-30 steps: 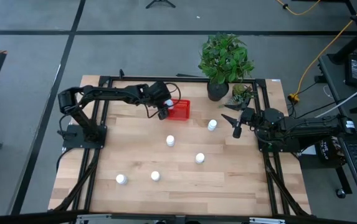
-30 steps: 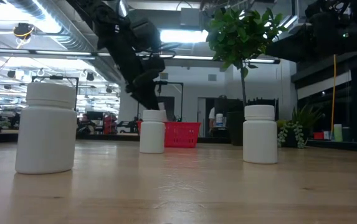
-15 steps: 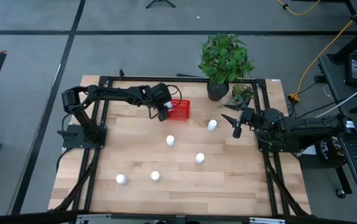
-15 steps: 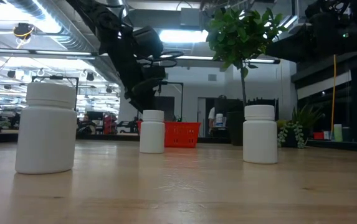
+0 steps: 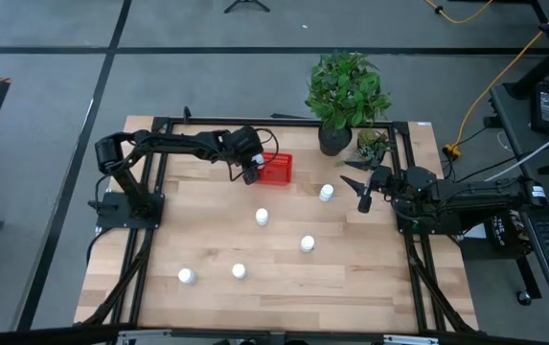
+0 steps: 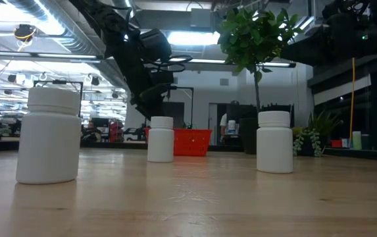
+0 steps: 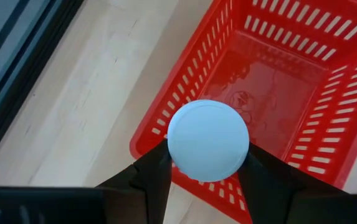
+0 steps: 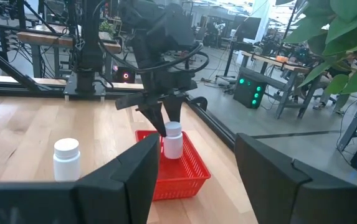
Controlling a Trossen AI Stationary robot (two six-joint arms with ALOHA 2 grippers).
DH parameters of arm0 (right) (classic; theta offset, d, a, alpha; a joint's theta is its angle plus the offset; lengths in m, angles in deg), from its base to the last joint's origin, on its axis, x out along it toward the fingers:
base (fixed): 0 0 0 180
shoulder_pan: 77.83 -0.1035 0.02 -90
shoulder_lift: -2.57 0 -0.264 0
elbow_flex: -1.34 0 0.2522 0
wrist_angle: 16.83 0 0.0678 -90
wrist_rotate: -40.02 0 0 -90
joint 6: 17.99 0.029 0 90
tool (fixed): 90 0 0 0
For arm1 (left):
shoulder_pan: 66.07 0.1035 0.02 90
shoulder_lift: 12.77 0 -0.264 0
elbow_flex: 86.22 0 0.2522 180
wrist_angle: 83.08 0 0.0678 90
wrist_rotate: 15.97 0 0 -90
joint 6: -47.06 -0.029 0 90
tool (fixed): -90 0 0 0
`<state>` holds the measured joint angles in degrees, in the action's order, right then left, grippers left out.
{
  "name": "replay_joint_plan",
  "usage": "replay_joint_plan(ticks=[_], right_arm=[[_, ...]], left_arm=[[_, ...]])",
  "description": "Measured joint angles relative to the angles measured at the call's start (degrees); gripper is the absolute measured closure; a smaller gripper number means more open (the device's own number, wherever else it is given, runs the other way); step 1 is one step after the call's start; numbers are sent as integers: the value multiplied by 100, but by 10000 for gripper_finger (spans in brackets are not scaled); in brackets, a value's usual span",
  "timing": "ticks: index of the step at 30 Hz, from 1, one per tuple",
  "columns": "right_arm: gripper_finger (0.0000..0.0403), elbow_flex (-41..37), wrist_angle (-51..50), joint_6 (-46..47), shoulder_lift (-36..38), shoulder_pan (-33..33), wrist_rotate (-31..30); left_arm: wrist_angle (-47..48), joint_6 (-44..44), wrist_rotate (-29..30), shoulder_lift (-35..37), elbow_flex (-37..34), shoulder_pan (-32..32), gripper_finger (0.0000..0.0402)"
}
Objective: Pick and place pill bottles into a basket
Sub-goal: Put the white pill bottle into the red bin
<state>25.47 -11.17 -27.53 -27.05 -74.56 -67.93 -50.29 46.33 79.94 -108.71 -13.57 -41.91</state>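
Observation:
My left gripper [image 5: 250, 173] is shut on a white pill bottle [image 7: 208, 140] above the left wall of the red basket [image 5: 277, 168]. It also shows in the right wrist view [image 8: 169, 118], with the bottle [image 8: 172, 140] over the basket [image 8: 178, 168]. Several more white bottles stand upright on the wooden table, among them ones at the right [image 5: 326, 193], in the middle [image 5: 262, 218] and at the front left [image 5: 187, 276]. My right gripper [image 5: 358, 192] is open and empty at the table's right side, near the rightmost bottle. My left gripper pinches the bottle between its two fingers [image 7: 156, 177], one on each side of its upper part, by the cap [image 7: 178, 163]. The fingers come from above, pointing down. The bottle hangs upright below them, clear of the table, over the basket's left wall [image 7: 166, 121].
A potted plant [image 5: 343, 96] and a smaller plant [image 5: 372, 144] stand at the far right corner, just behind my right gripper. A black frame [image 5: 159, 125] runs around the table. Bare wood lies between the standing bottles.
My left gripper has moved a little toward the basket with the bottle and its wrist has tipped somewhat. In the last half second it has kept still. The bottles on the table have stayed where they were.

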Motion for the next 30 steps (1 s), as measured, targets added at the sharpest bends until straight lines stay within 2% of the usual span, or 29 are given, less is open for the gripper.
replay_joint_plan(ticks=[30], right_arm=[[192,0,4,24,-1,0,1]], left_arm=[[-162,-2,175,4,0,-4,215]])
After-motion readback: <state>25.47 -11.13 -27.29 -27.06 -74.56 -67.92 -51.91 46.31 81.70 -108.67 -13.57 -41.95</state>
